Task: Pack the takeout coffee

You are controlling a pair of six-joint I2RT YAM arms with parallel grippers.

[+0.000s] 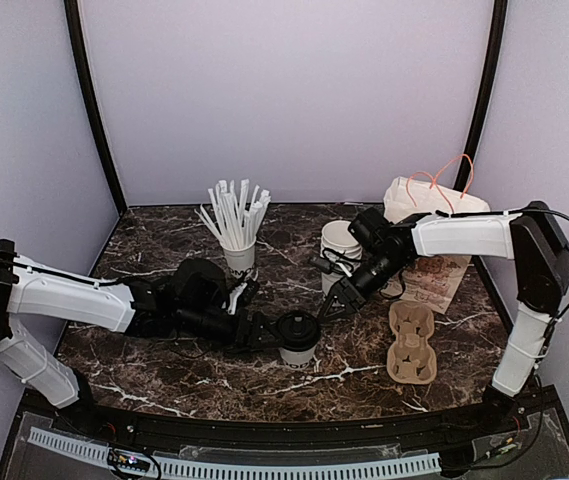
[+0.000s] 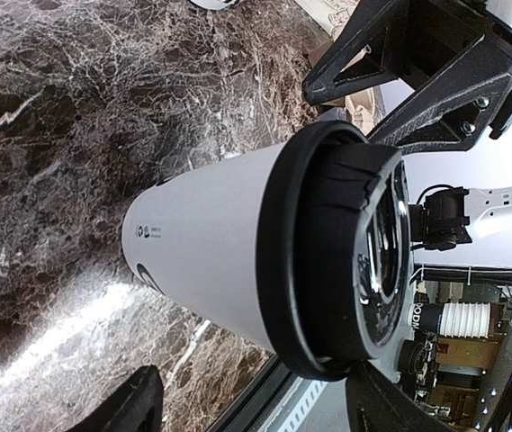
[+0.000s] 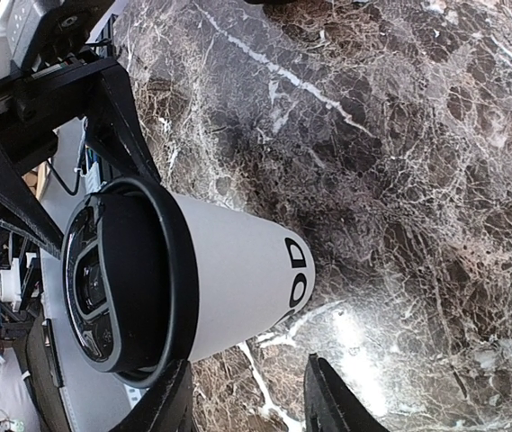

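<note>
Black letters "OD" on takeout coffee base

Top view: diffuse, even illumination is recorded; shadows are soft. Wrist views: white glare is noted on the marble tabletop. A soft shadow is cast beside the takeout coffee. Specular reflections are seen on its lid.

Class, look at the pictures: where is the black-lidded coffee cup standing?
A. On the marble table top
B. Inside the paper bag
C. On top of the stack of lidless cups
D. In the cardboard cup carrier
A: the takeout coffee stands upright on the marble table, apart from the cardboard carrier to its right and the stack of lidless cups behind it.
</note>
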